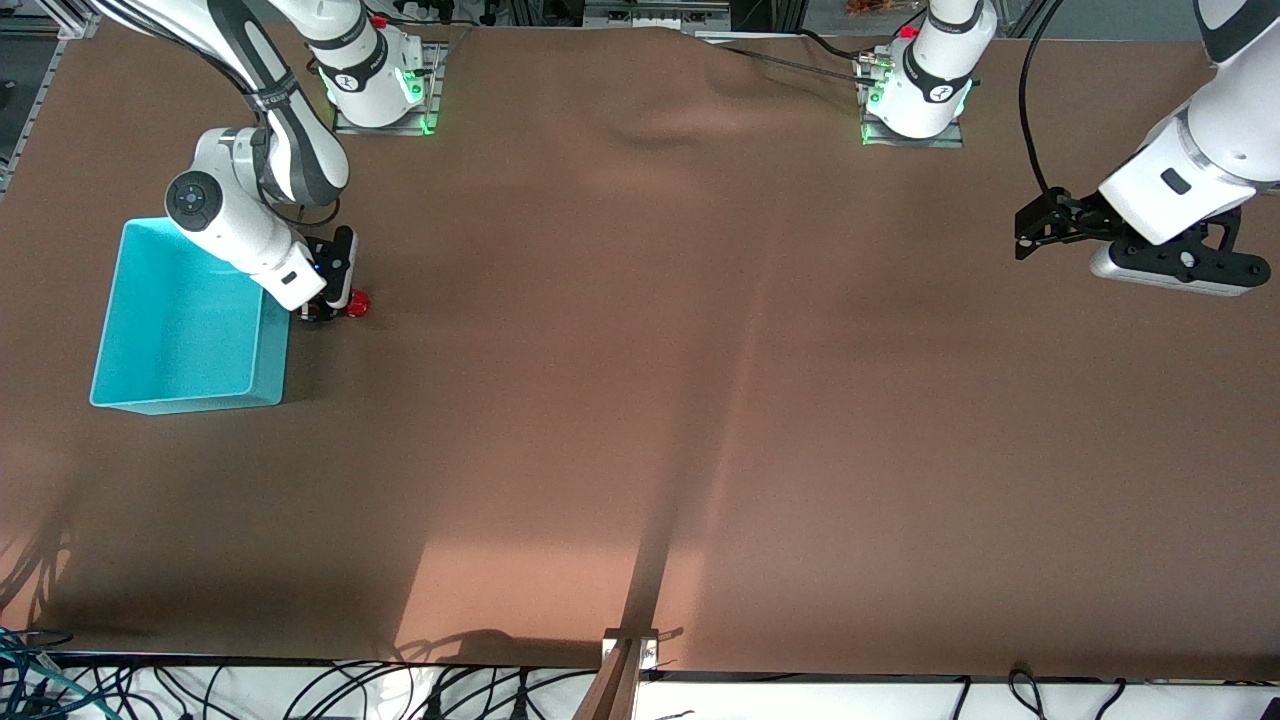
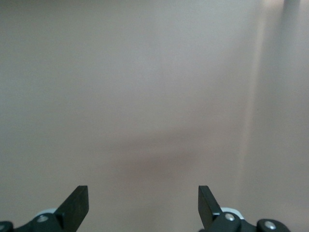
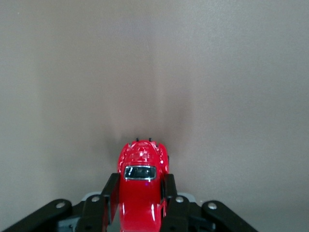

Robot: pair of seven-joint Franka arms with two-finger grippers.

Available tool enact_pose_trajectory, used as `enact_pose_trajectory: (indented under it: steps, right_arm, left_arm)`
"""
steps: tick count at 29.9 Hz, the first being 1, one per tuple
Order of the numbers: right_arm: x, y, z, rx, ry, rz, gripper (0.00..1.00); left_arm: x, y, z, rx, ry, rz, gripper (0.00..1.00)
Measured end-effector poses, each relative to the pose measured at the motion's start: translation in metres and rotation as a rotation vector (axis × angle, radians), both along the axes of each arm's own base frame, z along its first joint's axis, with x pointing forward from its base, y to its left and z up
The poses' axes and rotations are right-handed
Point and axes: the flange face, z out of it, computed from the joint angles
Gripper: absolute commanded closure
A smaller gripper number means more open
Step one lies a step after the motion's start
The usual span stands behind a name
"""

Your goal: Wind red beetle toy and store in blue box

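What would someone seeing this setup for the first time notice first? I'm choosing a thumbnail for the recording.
The eye lands on the red beetle toy, pinched between the fingers of the right claw down on the brown table. Right beside it, toward the right arm's end, sits the big blue box, open-topped with nothing visible inside. The left claw waits open, hanging over bare table at the left arm's end.

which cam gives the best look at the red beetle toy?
Right wrist view: the red beetle toy fills the lower middle, its roof and dark window clear, the right gripper shut on its sides. The front view shows only a small red bit beside the blue box. The left wrist view shows none of it.
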Motion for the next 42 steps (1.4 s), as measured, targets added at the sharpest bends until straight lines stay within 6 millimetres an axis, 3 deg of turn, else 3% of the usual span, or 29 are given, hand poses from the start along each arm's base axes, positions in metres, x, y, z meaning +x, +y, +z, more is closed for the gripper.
enact_pose_trajectory:
  steps: [4,8,19,23,29,35,42]
  right_arm:
    - [0.008,0.013,0.011,0.004,-0.002,0.025,0.79]
    - [0.025,0.02,0.034,0.002,0.03,0.038,0.79]
    - [0.092,0.021,0.156,-0.004,0.178,0.038,0.79]
    - [0.102,0.019,0.192,-0.005,0.21,0.035,0.79]
    - [0.106,0.014,0.227,-0.006,0.261,0.028,0.79]
    - [0.106,-0.003,0.255,-0.007,0.304,-0.001,0.79]
    - [0.101,-0.05,0.263,0.005,0.342,-0.043,0.79]
  left_arm:
    - [-0.003,0.001,-0.002,-0.001,-0.004,0.002,0.0]
    - [-0.007,0.001,-0.001,-0.013,-0.003,0.005,0.0]
    - [-0.01,0.002,0.001,-0.016,-0.004,0.008,0.0]
    - [-0.011,0.001,0.001,-0.015,0.003,0.006,0.0]
    - [-0.011,0.001,0.001,-0.015,0.004,0.005,0.0]
    - [-0.011,0.002,-0.002,-0.015,0.011,0.007,0.0]
    - [-0.008,0.006,0.004,-0.017,-0.003,0.017,0.0]
